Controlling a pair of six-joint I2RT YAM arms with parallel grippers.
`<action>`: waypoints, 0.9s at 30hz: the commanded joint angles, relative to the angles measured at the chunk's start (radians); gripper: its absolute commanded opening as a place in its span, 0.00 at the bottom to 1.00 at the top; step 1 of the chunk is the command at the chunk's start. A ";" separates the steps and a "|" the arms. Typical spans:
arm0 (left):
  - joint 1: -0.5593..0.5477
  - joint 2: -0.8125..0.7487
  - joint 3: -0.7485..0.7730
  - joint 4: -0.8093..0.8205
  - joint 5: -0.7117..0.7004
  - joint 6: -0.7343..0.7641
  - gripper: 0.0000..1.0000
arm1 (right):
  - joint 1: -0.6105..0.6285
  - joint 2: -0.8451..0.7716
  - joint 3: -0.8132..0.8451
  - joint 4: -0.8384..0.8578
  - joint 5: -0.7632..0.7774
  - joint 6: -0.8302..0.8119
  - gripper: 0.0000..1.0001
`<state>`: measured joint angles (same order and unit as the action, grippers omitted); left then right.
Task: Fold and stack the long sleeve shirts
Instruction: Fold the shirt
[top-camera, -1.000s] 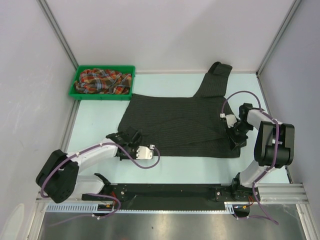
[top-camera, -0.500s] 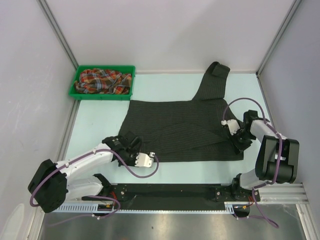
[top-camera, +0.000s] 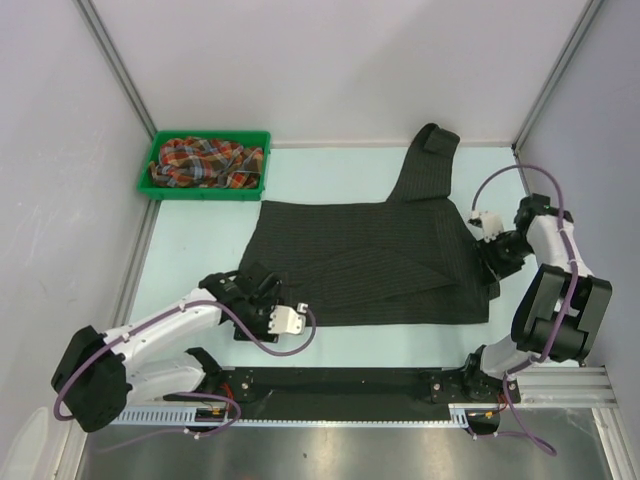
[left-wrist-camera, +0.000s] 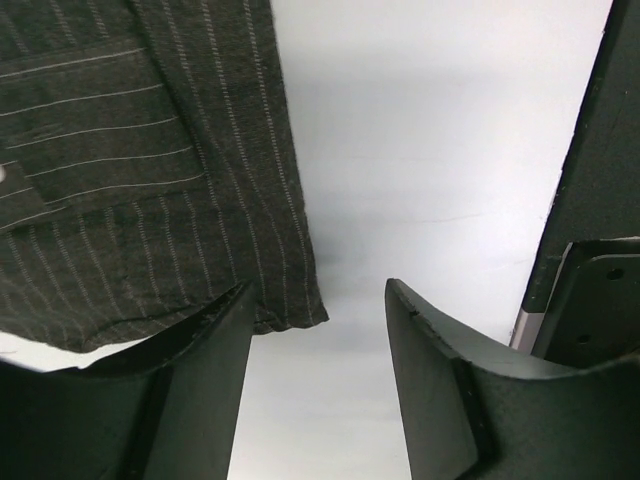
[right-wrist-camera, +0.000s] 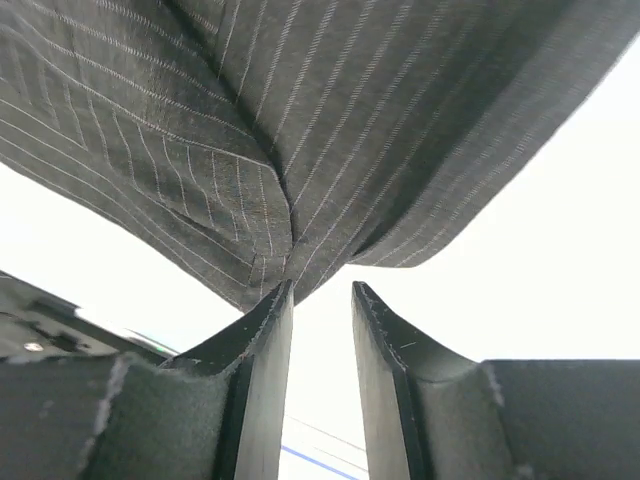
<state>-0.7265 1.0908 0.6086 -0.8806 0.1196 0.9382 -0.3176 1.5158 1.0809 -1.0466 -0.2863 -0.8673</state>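
Hovering at black shirt (left-wrist-camera: 150, 150) corner, left claw (left-wrist-camera: 318, 290) wide open, right claw (right-wrist-camera: 321, 287) barely parted, tips above puckered hem

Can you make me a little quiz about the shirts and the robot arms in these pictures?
1. True or false: the plaid shirt is bunched inside the green bin.
2. Which shirt lies spread on the table? A) the plaid shirt B) the black pinstriped shirt C) neither
3. Fill in: the left gripper has its fingers ____, with nothing between them.
Key: 1 true; 2 B; 3 open.
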 joint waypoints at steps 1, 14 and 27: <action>0.009 -0.048 0.075 -0.009 0.048 -0.035 0.61 | -0.081 0.059 0.080 -0.101 -0.145 0.023 0.36; 0.450 0.383 0.713 0.063 0.437 -0.163 0.98 | 0.011 0.335 0.448 0.374 -0.392 0.529 0.40; 0.512 0.713 0.974 0.250 0.345 -0.300 0.95 | 0.110 0.704 0.683 0.652 -0.399 0.810 0.48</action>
<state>-0.2405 1.7348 1.4815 -0.6579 0.4595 0.6662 -0.2298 2.1975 1.6917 -0.5259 -0.6716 -0.1471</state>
